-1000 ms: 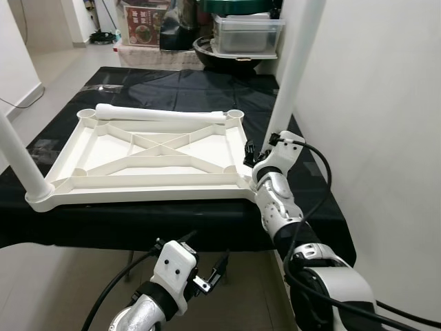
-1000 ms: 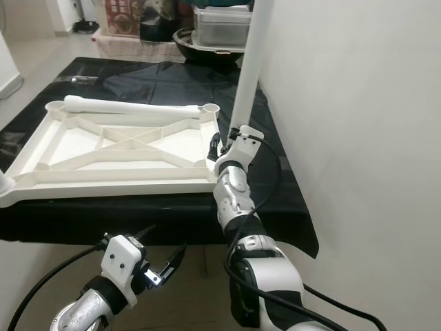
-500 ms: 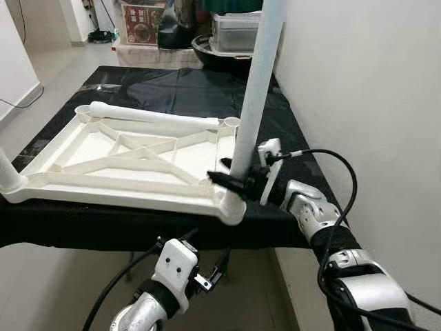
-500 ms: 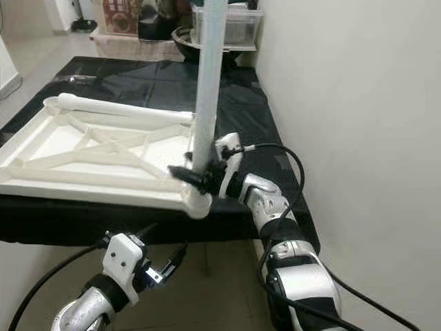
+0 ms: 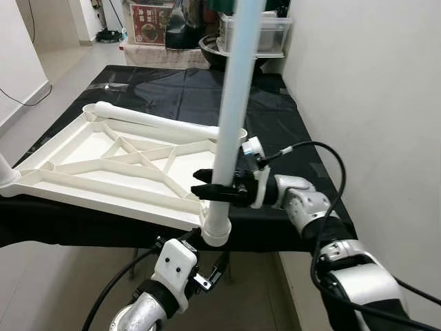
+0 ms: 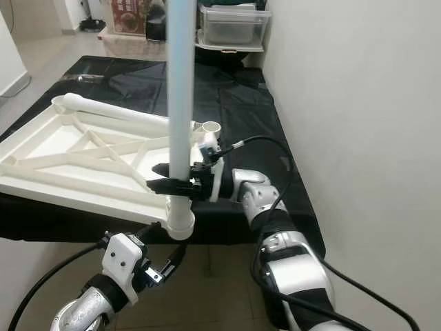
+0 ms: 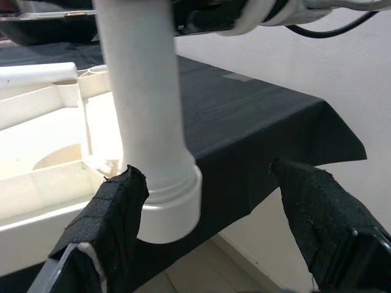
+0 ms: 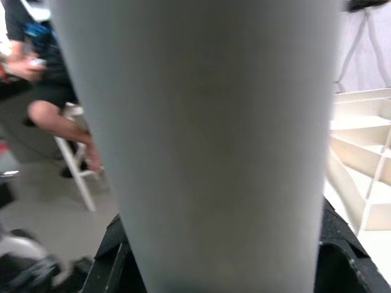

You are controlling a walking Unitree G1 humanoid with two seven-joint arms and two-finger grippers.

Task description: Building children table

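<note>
A white children's table top lies upside down on a black-covered table. One white leg stands upright in its near right corner socket, which overhangs the front edge. My right gripper is shut on this leg just above the socket, and the leg sits close between its fingers. A loose leg lies across the top's far side. Another upright leg stands at the near left corner. My left gripper hangs open just below and in front of the socket, touching nothing.
A white wall runs close along the right side of the black cloth. A clear plastic box and a dark bowl stand at the far end. A seated person is off to my left.
My right gripper has closed on the upright leg and drawn it toward me and to the left. The table top has swung with it, its corner now past the table's edge. The left arm stayed put.
</note>
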